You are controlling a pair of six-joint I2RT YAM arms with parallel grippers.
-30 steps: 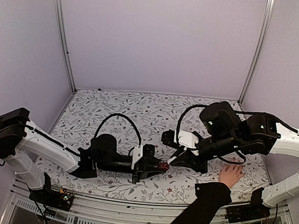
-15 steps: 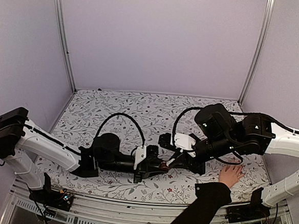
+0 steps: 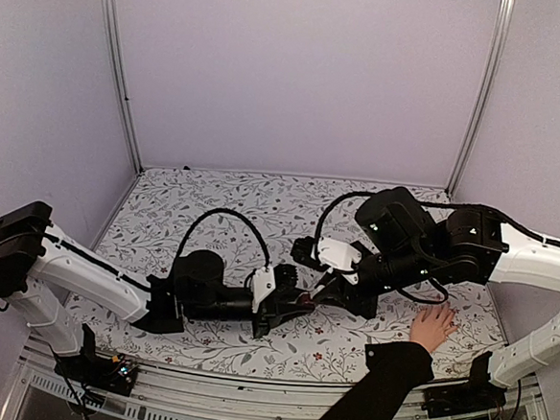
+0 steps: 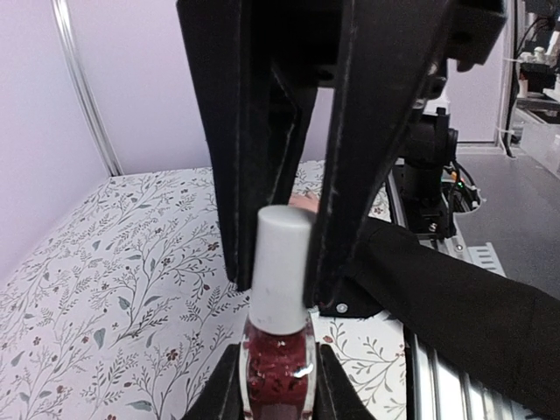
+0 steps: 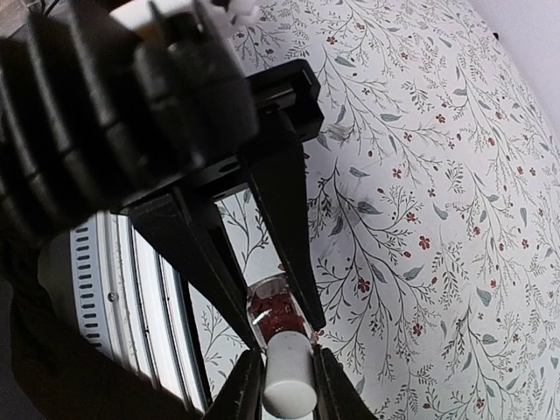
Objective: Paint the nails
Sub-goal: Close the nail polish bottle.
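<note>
The left hand (image 3: 296, 303) is closed on the dark-red glass of a small bottle (image 4: 278, 363) and holds it at a slant, at the lower middle of the top view. The right hand (image 5: 287, 389) has its fingers open around the white cap (image 4: 280, 262). At the lower right, well apart, a human hand (image 3: 432, 328) in a black sleeve (image 3: 373, 390) lies flat on the flowered bench (image 3: 213, 205). The nails are on it, too small to make out.
</note>
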